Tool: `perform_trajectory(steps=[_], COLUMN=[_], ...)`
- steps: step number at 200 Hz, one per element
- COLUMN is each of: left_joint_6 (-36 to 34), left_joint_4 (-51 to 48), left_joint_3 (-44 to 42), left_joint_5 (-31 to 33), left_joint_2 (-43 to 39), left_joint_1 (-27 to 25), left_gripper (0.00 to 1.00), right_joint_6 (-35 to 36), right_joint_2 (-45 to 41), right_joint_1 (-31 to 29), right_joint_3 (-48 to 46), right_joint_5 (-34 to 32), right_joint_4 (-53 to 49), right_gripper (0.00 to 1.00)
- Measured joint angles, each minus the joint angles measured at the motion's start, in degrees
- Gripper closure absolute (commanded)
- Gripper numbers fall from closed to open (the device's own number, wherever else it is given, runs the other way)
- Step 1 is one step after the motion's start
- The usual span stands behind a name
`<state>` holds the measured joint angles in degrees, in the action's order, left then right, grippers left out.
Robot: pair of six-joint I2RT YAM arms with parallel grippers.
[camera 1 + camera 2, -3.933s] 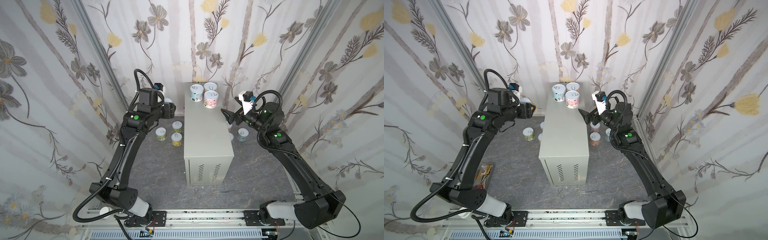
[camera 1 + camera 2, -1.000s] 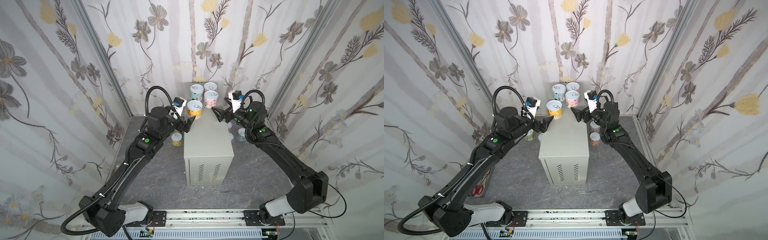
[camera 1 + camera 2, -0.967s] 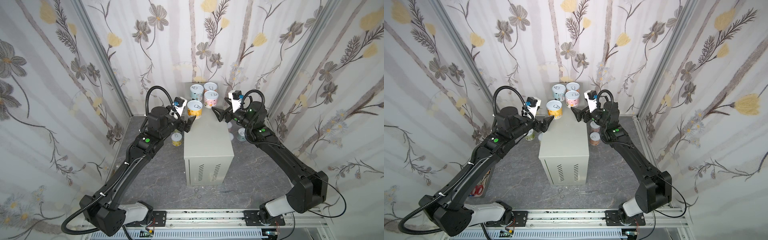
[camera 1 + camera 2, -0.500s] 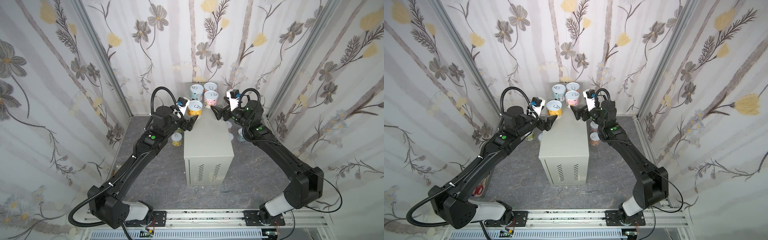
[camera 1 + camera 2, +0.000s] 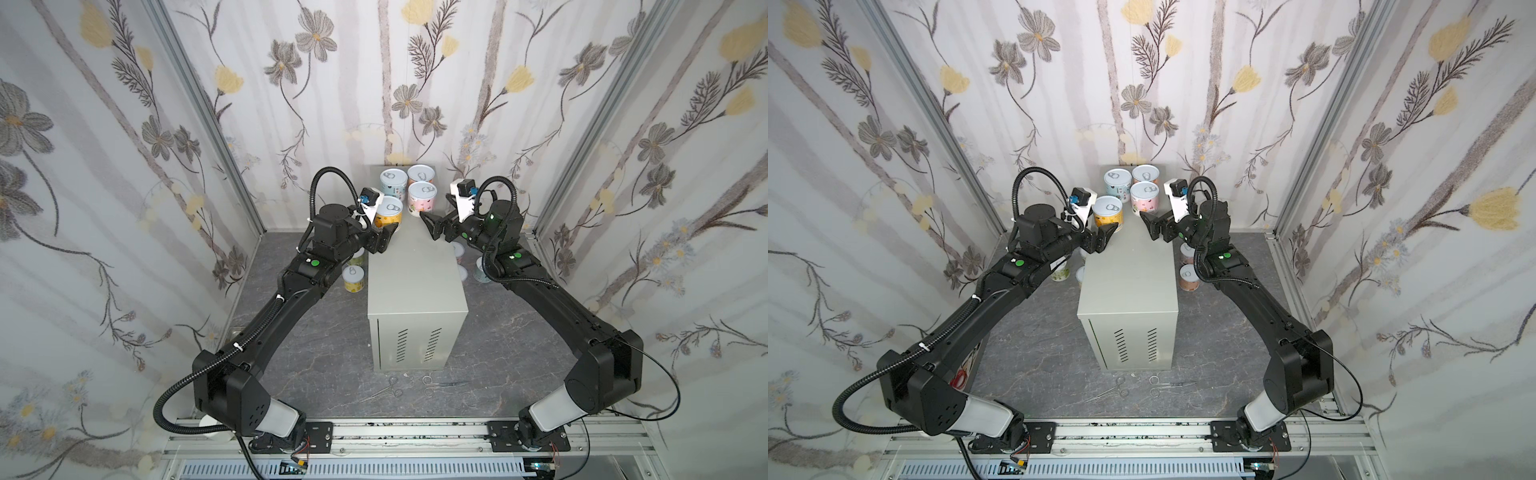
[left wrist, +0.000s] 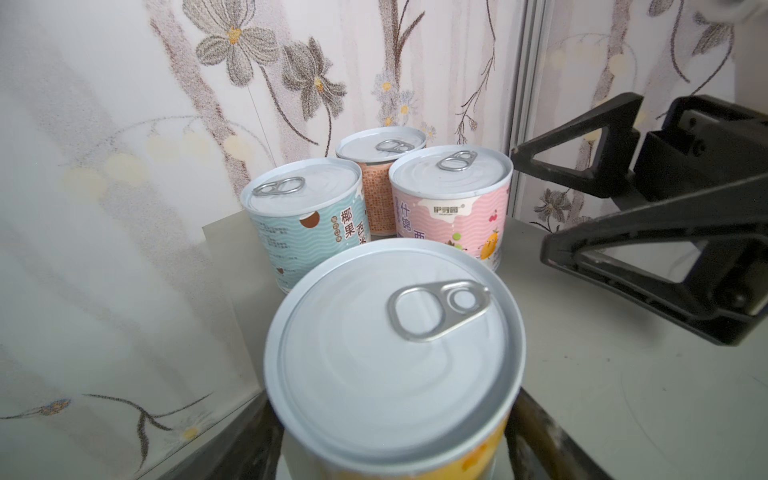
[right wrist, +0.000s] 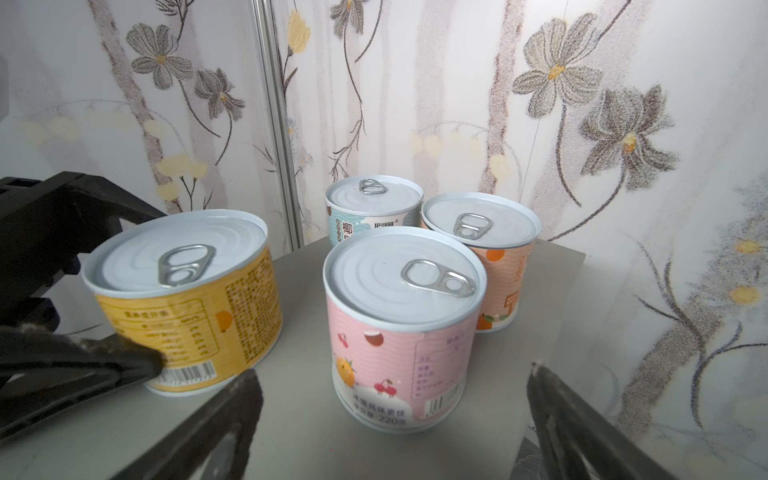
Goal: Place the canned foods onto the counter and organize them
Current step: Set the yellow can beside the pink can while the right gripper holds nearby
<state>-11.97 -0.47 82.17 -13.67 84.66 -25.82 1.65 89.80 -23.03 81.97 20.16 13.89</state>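
Observation:
Four canned foods stand at the back of the grey counter [image 5: 415, 286]: a light-blue one [image 5: 393, 183], an orange one [image 5: 421, 174], a pink one [image 5: 422, 198] and a yellow one [image 5: 390, 211] at the left edge. My left gripper [image 5: 388, 226] is closing around the yellow can [image 7: 187, 299], a finger on each side, with the can's base on the counter top. My right gripper [image 5: 429, 226] is open just short of the pink can [image 7: 403, 328] and does not touch it. More cans stand on the floor to the left [image 5: 354, 279] and right [image 5: 1189, 277] of the counter.
Scissors [image 5: 440, 382] and forceps [image 5: 386, 392] lie on the dark floor in front of the counter. Floral walls close in the back and both sides. The arms' base rail [image 5: 395, 432] runs along the front.
Since several seconds ago the left arm has come across from the left with the yellow can onto the counter. In the last second its jaws narrowed on the can and the right gripper edged toward the pink can.

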Motion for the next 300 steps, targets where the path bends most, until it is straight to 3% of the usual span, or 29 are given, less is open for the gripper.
perform_trajectory(steps=[102, 300], left_joint_6=[0.00, 0.33], left_joint_4=[0.26, 2.80], left_joint_3=[5.57, 11.28], left_joint_5=[-2.93, -4.50], left_joint_2=[5.97, 12.74], left_joint_1=[0.48, 1.44], left_gripper=[0.25, 0.27], right_joint_6=[0.98, 1.84], right_joint_2=[0.63, 3.39], right_joint_1=[0.11, 0.55], right_joint_3=[0.28, 1.51], right_joint_5=[-0.61, -0.37], right_joint_4=[0.00, 0.87], right_gripper=[0.00, 0.00])
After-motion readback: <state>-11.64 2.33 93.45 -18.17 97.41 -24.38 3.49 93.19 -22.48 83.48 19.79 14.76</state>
